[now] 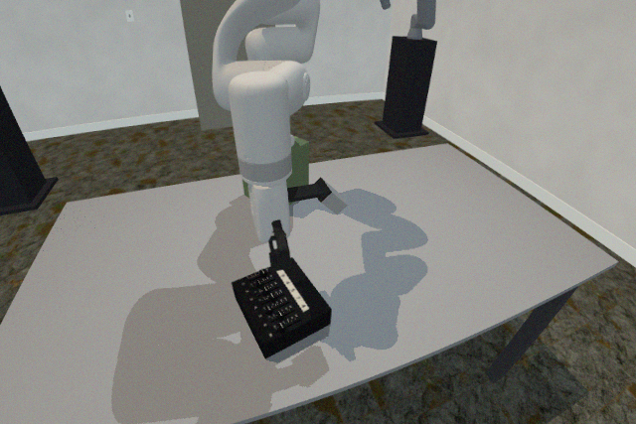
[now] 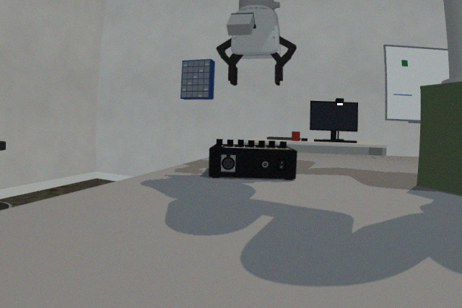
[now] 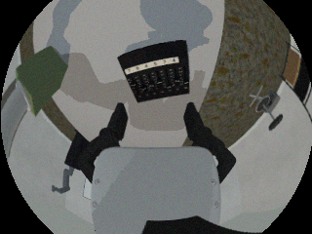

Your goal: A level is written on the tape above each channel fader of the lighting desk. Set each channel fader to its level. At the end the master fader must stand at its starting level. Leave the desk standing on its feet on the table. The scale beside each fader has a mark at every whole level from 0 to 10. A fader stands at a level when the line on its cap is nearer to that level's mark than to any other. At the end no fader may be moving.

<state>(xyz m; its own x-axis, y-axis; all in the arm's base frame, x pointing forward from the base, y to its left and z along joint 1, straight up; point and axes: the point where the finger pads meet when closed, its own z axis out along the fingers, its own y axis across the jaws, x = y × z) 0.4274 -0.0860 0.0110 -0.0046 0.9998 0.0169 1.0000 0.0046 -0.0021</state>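
Note:
The black lighting desk (image 1: 287, 324) (image 2: 252, 163) (image 3: 156, 72) stands on its feet on the grey table (image 1: 462, 234) (image 2: 112, 241). A row of several fader caps (image 2: 250, 143) sticks up from its top. A white tape strip (image 1: 292, 290) (image 3: 151, 66) runs along one edge of its face; the written levels can just be made out, but the cap lines are too small to read. My gripper (image 1: 277, 247) (image 2: 255, 82) (image 3: 155, 109) is open and empty. It points straight down, well above the desk's back edge.
The arm's green base block (image 1: 299, 163) (image 2: 440, 136) (image 3: 42, 74) stands on the table behind the desk. A second arm on a black pedestal (image 1: 407, 80) stands on the floor beyond the table. A side table with a monitor (image 2: 333, 115) and a red cup (image 2: 295, 135) is farther off.

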